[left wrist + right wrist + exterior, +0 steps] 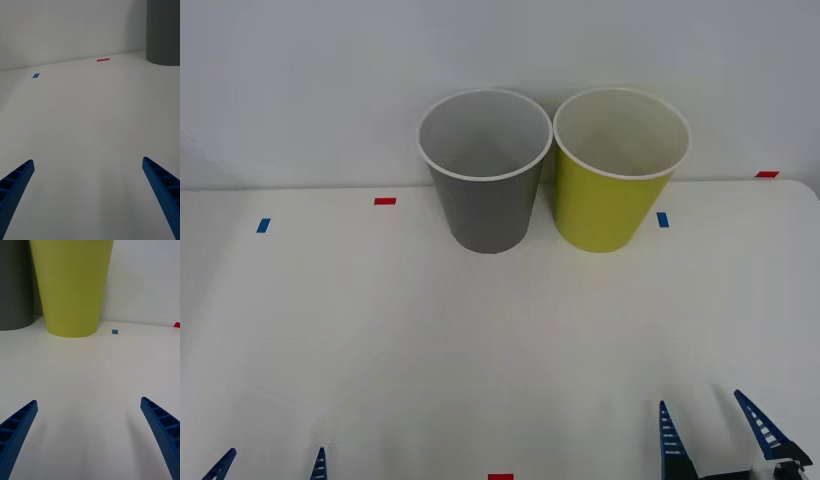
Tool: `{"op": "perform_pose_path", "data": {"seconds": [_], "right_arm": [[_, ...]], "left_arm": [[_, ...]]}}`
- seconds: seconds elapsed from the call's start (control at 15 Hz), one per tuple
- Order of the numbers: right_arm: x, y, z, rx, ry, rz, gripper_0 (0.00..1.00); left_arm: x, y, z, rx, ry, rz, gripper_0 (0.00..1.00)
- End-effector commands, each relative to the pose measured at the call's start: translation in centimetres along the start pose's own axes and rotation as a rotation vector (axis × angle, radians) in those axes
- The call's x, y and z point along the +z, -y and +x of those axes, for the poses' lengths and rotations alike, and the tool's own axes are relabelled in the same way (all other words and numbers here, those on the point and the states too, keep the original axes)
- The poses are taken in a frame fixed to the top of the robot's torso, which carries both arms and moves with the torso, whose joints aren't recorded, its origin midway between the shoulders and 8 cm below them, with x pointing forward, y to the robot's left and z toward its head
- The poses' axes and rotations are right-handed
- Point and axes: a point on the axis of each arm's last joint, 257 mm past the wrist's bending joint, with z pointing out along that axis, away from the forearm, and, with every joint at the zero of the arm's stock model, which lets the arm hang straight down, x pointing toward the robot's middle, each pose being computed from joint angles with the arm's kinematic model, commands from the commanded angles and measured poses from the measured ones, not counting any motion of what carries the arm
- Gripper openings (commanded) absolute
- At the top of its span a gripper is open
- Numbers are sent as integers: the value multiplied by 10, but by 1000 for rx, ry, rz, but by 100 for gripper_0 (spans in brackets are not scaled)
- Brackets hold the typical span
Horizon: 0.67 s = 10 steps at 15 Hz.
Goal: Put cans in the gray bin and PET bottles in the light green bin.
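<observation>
Nearest the camera, at the near edge of the white bench (480,340), sit both claws: the right claw (715,432) on the near right and the left claw (270,465) on the near left, with only its two blue tips poking into the front view. Each claw has its ribbed fingers spread wide and nothing between them; the right wrist view and the left wrist view both show bare bench surface between the two blue fingers. Far across the bench, against the wall, the gray bin (485,170) stands upright on the left and the light green bin (618,168) stands upright just beside it on the right, their white rims close together, possibly touching. Looking down into them from the front, the visible parts of both pale insides show nothing, though the bottoms are not fully in sight, so I cannot tell whether anything already lies within. No can or bottle lies on the bench in these pictures; small blue and red tape marks (385,201) dot the surface. Judging from this, either the sorting is finished with the arms drawn back to rest, or nothing has yet been set out to sort; the pictures cannot settle which, and no grasp is under way.
</observation>
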Motion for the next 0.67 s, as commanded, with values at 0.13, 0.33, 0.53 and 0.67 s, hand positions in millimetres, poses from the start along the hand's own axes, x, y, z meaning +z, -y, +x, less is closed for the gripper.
{"op": "perform_pose_path", "data": {"seconds": [0.13, 0.33, 0.53, 0.67], "right_arm": [[-24, -5, 9, -27, -33, -30, 95], [-36, -5, 13, -36, -50, -36, 95], [-43, -5, 17, -41, -66, -39, 94], [-45, -5, 19, -37, -71, -39, 95]], "left_arm": [[0, 0, 0, 0, 0, 0, 100], [0, 0, 0, 0, 0, 0, 100], [0, 0, 0, 0, 0, 0, 100], [0, 0, 0, 0, 0, 0, 100]]}}
